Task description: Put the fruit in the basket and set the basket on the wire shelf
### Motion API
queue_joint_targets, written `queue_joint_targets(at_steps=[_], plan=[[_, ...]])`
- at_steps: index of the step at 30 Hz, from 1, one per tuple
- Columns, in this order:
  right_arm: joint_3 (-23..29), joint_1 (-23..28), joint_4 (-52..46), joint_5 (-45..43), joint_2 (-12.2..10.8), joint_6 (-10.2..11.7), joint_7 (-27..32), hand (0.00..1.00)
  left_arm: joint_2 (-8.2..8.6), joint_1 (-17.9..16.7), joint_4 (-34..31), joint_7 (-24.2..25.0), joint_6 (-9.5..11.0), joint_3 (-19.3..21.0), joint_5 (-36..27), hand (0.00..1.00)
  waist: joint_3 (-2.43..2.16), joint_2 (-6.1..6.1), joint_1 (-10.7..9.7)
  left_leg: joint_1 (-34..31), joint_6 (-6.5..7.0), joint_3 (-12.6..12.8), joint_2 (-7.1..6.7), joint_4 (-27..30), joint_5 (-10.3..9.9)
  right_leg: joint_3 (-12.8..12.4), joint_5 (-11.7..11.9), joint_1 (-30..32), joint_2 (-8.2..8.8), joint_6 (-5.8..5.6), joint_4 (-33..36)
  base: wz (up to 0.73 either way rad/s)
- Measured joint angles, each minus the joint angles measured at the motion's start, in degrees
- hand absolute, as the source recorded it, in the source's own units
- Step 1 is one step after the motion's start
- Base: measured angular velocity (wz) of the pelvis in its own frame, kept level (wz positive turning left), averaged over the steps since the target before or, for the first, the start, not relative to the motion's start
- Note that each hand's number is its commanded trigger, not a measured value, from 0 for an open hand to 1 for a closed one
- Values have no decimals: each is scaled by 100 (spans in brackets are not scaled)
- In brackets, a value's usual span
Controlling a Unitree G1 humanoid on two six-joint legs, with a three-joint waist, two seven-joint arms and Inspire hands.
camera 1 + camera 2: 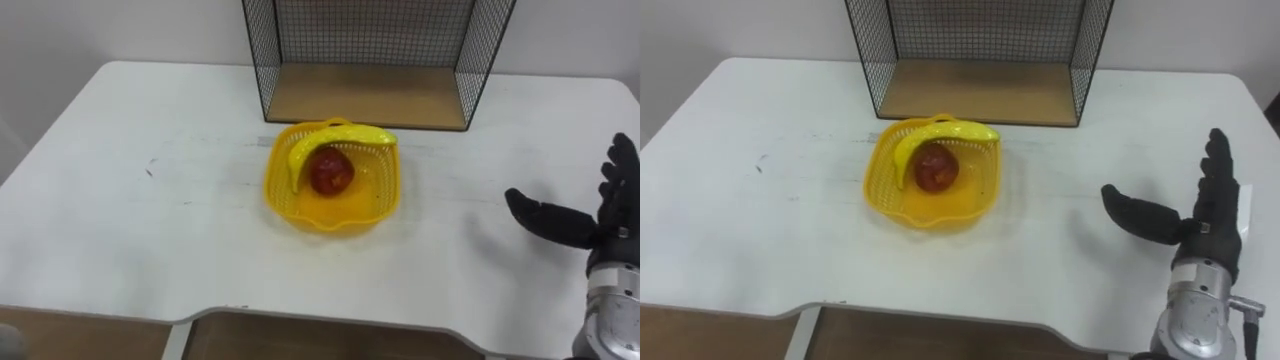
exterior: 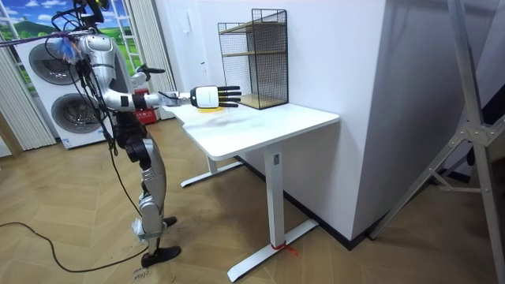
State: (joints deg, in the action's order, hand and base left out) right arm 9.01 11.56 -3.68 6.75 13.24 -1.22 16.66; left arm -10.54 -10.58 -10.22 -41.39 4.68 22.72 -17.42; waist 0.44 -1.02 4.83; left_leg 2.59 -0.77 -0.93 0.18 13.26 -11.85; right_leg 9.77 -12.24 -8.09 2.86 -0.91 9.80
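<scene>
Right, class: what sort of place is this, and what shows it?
Probably a home laundry or utility room: two stacked washing machines, a wood floor, and a white table holding a fruit basket.

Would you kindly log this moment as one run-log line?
fruit: banana, apple in basket | basket: on table, before wire shelf | right hand: open, apart from basket
</scene>
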Motion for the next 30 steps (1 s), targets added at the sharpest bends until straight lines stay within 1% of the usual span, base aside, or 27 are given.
queue_joint_targets(at_steps=[2, 3, 5, 7, 9, 11, 13, 15, 17, 19, 21, 24, 26, 30], plan=[[-93, -40, 0, 374, 0, 23, -207, 0, 0, 36, -5, 352, 0, -238, 0, 0, 11, 22, -18, 3, 0, 31, 3, -1, 0, -28, 2, 13, 2, 0, 3, -8], [-101, -40, 0, 492, 0, 23, -271, 0, 0, 57, -5, 434, 0, -298, -7, 0, 15, 33, -22, 4, 0, 32, 3, 0, 0, -29, 2, 13, 3, 0, 3, 0], [-112, -40, 0, 921, -12, 23, -512, 0, 1, 111, 12, 748, 0, -541, -121, 0, 12, 74, -45, 16, 0, 33, 2, -1, 0, -33, 6, -7, 4, -2, 2, 0], [-131, -40, 0, 1117, -28, 24, -647, 0, 2, 110, 12, 995, -1, -730, -249, 0, 11, 86, -59, 16, 1, 33, 3, 13, 0, -28, 9, -20, 3, -1, 2, 0], [-178, -48, 18, 1151, -76, 30, -762, 0, 17, 109, 14, 1257, -4, -935, -375, 0, 11, 89, -105, 20, 1, 34, 3, 13, 0, -25, 11, -22, 5, -1, 2, 0], [-340, -122, 123, 1129, -171, 35, -907, 0, 83, 109, 35, 1670, -9, -1147, -443, 0, 14, 87, -148, 33, 1, 48, 8, 14, 1, -32, 11, -26, 5, 0, 9, 0], [-398, -130, 122, 1192, -278, 35, -1040, 0, 103, 110, 65, 1966, -10, -1314, -448, 0, 17, 86, -166, 52, 2, 61, 8, 13, 1, -48, 11, -38, 4, 0, 17, -4], [-511, -171, 122, 1405, -298, 35, -1069, 0, 112, 112, 88, 2211, -17, -1507, -452, 0, 20, 90, -184, 54, 2, 81, 10, 13, 1, -74, 11, -27, 5, 0, 31, -6], [-590, -283, 122, 1596, -348, 35, -1176, 0, 126, 113, 120, 2532, -58, -1690, -453, 0, 38, 92, -191, 69, 2, 169, 30, 11, 1, -160, 11, 17, 1, -1, 86, -16], [-632, -376, 122, 1596, -357, 35, -1217, 0, 158, 113, 143, 2737, -66, -1708, -453, 0, 50, 108, -216, 33, 2, 192, 34, 5, 1, -170, 11, 39, 0, -1, 99, -8], [-652, -429, 122, 1595, -356, 37, -1245, 0, 187, 113, 143, 2855, -68, -1708, -465, 0, 40, 140, -286, 12, 3, 207, 39, 8, 0, -179, 15, 89, -3, -2, 106, -2], [-699, -441, 124, 1592, -358, 37, -1238, 0, 268, 114, 186, 2982, -100, -1721, -589, 0, 39, 145, -295, 8, 4, 235, 40, 0, 0, -196, 32, 121, 0, -8, 105, -5], [-844, -440, 124, 1561, -370, 37, -1217, 0, 338, 122, 305, 3049, -165, -1757, -653, 0, 37, 157, -311, 17, 5, 251, 42, -5, 2, -189, 32, 122, 0, -8, 103, 0], [-1069, -456, 232, 1600, -404, 43, -1221, 0, 378, 269, 762, 3154, -243, -2002, -686, 0, 37, 177, -300, 51, 6, 259, 42, -1, 2, -189, 33, 112, 0, -8, 88, 0]])
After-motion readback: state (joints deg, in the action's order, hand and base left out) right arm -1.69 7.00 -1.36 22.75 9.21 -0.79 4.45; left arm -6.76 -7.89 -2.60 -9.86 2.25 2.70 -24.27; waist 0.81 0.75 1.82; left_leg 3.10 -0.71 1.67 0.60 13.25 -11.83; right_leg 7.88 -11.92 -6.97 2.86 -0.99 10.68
